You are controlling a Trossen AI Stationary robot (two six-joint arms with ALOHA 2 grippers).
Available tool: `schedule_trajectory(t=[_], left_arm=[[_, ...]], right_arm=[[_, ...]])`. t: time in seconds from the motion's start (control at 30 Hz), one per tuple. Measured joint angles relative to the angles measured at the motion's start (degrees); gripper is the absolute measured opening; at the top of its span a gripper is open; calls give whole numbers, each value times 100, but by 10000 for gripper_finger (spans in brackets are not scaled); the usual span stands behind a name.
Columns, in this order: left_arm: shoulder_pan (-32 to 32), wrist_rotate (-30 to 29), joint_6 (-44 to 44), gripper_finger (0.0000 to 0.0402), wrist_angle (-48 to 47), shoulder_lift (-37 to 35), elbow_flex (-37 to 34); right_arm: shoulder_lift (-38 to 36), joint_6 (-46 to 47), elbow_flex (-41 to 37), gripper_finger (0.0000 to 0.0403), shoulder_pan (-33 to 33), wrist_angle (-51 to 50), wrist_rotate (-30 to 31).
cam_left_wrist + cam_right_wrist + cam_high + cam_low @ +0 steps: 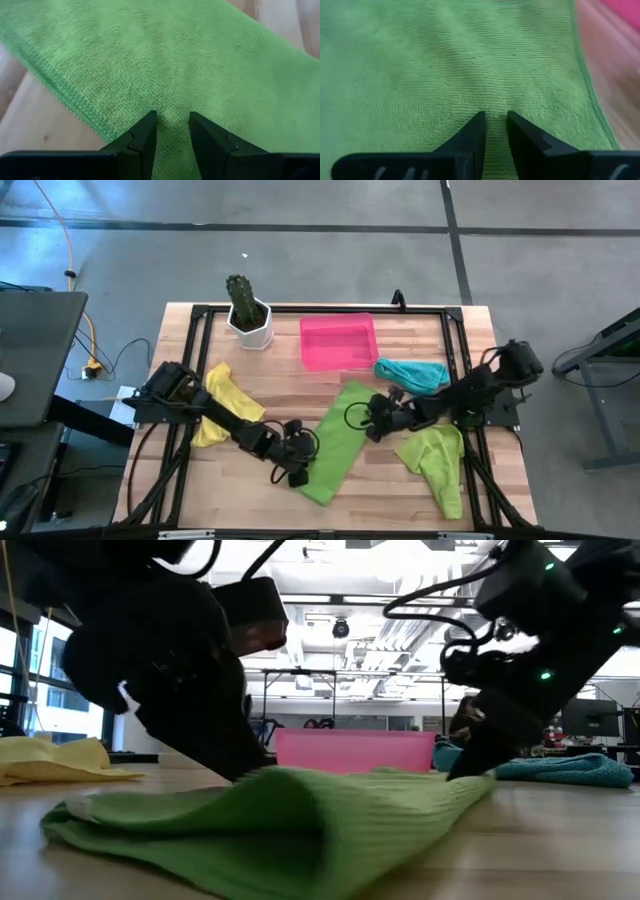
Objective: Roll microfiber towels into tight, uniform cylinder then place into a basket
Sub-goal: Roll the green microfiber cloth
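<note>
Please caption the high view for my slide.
Both grippers, left and right, are parted over the middle green towel below the pink basket.

The green towel [165, 65] is soft ribbed cloth, matt, with a stitched hem. The counter [400, 490] is pale planked wood, smooth. The pink basket [338, 340] looks like glossy plastic.

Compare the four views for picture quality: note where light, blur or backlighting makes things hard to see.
High view: even light, green towel and pink basket clear. Low view: bright ceiling lights behind, so both arms show as dark shapes; the near towel fold is soft. Left wrist view: towel weave sharp. Right wrist view: table edge beside the towel smeared.
</note>
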Motion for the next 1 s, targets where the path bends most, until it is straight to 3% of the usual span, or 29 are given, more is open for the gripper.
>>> schedule_trajectory(t=[0.33, 0.6, 0.87, 1.0], left_arm=[[-117, -88, -1155, 106, 320, 18, -18], [-69, -266, -912, 106, 699, 21, -22], [18, -46, 303, 106, 714, -98, -17], [161, -10, 703, 106, 658, -224, -19]], right_arm=[[380, -2111, -33, 73, -673, 1585, -10], [116, -2970, 4, 73, -1055, 2139, -202], [-862, -2837, 157, 73, -474, 1744, -2026], [-932, -2240, 157, 73, -4, 1738, -2317]])
